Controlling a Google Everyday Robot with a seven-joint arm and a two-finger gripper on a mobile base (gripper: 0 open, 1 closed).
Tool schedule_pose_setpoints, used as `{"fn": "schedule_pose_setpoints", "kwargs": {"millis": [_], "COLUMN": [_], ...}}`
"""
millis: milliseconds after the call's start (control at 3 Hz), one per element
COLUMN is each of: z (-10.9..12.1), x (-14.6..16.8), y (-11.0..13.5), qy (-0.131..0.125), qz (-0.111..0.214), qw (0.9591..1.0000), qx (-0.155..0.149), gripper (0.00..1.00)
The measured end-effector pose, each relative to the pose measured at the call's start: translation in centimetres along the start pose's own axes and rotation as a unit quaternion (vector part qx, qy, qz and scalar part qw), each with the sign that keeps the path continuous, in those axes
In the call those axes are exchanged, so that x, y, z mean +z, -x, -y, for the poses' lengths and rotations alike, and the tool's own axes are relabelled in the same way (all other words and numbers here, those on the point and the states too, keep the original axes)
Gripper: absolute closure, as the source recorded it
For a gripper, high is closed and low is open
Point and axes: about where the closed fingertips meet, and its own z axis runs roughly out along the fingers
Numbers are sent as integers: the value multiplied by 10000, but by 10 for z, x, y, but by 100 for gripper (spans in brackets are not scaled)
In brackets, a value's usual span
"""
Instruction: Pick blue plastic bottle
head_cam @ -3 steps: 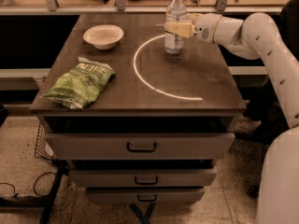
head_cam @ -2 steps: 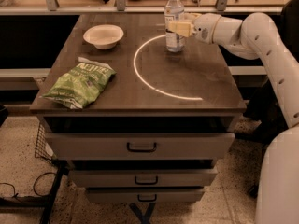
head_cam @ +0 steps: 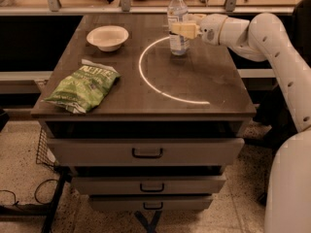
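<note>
The blue plastic bottle [head_cam: 177,13] is upright at the back of the dark wooden table [head_cam: 194,81], right of centre. It is clear, with a white cap and a label round its middle. Its base is at or just above the tabletop; I cannot tell which. My gripper [head_cam: 183,29] reaches in from the right on the white arm [head_cam: 262,33]. It is at the bottle's label height, with its pale fingers [head_cam: 186,30] closed around the bottle's middle.
A white bowl [head_cam: 108,37] sits at the back left of the table. A green chip bag [head_cam: 81,87] lies at the front left edge. A bright curved line [head_cam: 146,79] marks the tabletop. Drawers [head_cam: 146,152] are below, and a shelf rail [head_cam: 146,4] runs behind.
The gripper and the bottle have shifted slightly to the left together. The bowl and the chip bag have not moved.
</note>
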Motion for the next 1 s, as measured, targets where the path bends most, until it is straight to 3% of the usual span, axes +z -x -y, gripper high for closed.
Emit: {"fn": "schedule_pose_setpoints", "kwargs": {"millis": [667,1000], "z": [-3,-8], "x": [5,4], "y": [14,50], "qy": [-23,-68], "qz": [127,374], "qw": [9999,9989], "qx": [-68,-285], "gripper": [100,100]}}
